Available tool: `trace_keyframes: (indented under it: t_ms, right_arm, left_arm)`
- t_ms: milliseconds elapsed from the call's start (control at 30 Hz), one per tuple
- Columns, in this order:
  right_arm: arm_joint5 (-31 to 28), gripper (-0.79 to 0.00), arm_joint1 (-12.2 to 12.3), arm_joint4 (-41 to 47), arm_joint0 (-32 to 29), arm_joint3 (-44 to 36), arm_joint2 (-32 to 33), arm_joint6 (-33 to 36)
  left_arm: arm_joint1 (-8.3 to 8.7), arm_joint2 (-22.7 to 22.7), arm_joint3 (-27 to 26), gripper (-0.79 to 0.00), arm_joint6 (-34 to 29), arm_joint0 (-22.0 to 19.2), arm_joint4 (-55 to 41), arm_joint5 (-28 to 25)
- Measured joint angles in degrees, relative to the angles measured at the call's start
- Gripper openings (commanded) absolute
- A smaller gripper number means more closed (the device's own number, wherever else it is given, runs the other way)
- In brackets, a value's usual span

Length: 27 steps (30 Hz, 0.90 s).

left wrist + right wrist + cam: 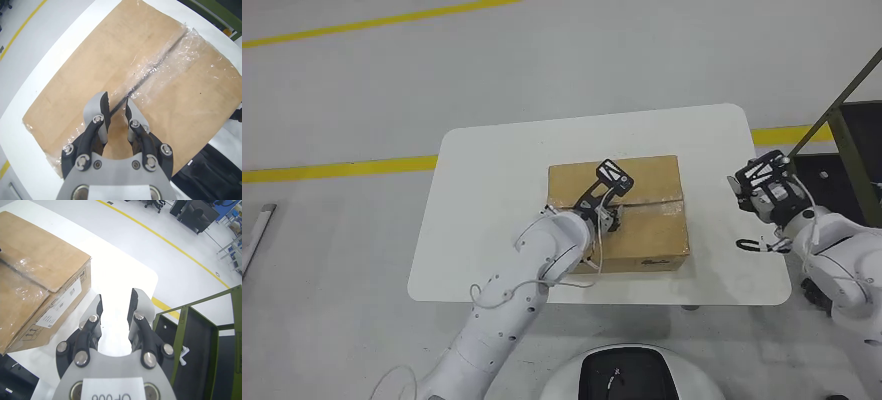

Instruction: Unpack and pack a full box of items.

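A closed brown cardboard box (642, 180) stands in the middle of the white table (492, 200). Crinkled clear tape (160, 58) runs along its dark centre seam. My left gripper (608, 212) hovers just over the box top near the middle of the seam. Its jaws (116, 98) are open a little, with the seam line between the two black pads and nothing held. My right gripper (750, 188) hangs over bare table beside the box's labelled end (62, 302). It is open (117, 293) and empty, apart from the box (37, 256).
A green metal cart frame (198, 323) stands just off the table's right edge (842, 130), close to my right arm. Yellow floor lines (342, 168) run past the table. Bare table surface lies left of the box and beyond it.
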Motion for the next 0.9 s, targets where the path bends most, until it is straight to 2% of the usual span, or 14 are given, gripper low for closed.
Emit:
trace_keyframes:
  t_ms: [467,567,633,667,767,833,900]
  right_arm:
    - [3.53,-0.425,0.06,6.07,-3.70,-1.52,3.11,-1.90]
    - [4.61,-0.440,0.02,8.00,-4.34,-1.56,3.76,-2.41]
    - [5.50,-0.468,-0.02,9.78,-4.65,-1.32,4.38,-2.80]
    - [5.83,-0.520,-0.04,10.63,-4.75,-1.18,4.64,-2.98]
    - [6.73,-0.597,-0.10,13.74,-4.92,-0.51,5.44,-3.62]
    - [7.24,-0.714,-0.16,16.01,-4.87,0.04,5.84,-4.29]
    - [7.71,-0.785,-0.23,18.08,-4.69,0.56,6.00,-4.98]
  left_arm:
    - [-3.05,6.46,3.43,-0.588,2.38,-4.58,-0.31,0.14]
    - [-3.75,7.43,4.31,-0.566,2.97,-5.51,-0.78,0.26]
    - [-4.19,7.90,4.69,-0.545,3.54,-6.03,-1.15,0.31]
    - [-4.34,8.02,4.83,-0.536,3.79,-6.18,-1.29,0.32]
    - [-4.69,7.98,5.22,-0.536,4.32,-6.38,-1.49,0.52]
    - [-4.73,7.42,5.03,-0.616,4.33,-6.21,-1.50,0.78]
    - [-4.56,6.40,4.41,-0.773,4.03,-5.73,-1.35,1.07]
